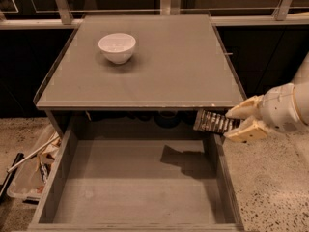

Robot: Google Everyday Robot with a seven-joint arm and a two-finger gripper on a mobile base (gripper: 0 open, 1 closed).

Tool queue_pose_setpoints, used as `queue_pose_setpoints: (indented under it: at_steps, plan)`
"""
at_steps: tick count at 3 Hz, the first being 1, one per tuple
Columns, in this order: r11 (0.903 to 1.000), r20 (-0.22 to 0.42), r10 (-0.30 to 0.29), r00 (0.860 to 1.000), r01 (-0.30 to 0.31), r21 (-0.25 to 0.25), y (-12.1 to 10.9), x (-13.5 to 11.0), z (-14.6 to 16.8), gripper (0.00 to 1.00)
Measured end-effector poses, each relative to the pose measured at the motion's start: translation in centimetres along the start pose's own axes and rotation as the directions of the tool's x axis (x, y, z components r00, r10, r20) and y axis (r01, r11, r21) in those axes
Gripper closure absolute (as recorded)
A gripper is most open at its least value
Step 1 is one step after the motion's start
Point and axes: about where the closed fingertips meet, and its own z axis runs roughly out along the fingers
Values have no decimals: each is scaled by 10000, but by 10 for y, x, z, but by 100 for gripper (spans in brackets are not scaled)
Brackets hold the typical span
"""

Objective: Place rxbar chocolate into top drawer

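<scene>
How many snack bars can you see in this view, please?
1. The rxbar chocolate is clamped in the end effector at the right, just below the front edge of the tabletop, above the right wall of the open top drawer. No other shows.

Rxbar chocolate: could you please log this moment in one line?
gripper over right wall of top drawer | shut on rxbar chocolate | not yet released

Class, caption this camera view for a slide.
End effector holds rxbar chocolate over right side of open top drawer; white bowl on table.
</scene>
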Motion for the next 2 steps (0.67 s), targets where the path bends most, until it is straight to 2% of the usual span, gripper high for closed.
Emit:
queue_pose_setpoints:
  at_steps: [1, 2]
  plan:
    - [9962, 310, 19, 9995, 8, -876, 29, 5, 28, 100]
    - [9961, 308, 17, 9995, 10, -880, 29, 5, 28, 100]
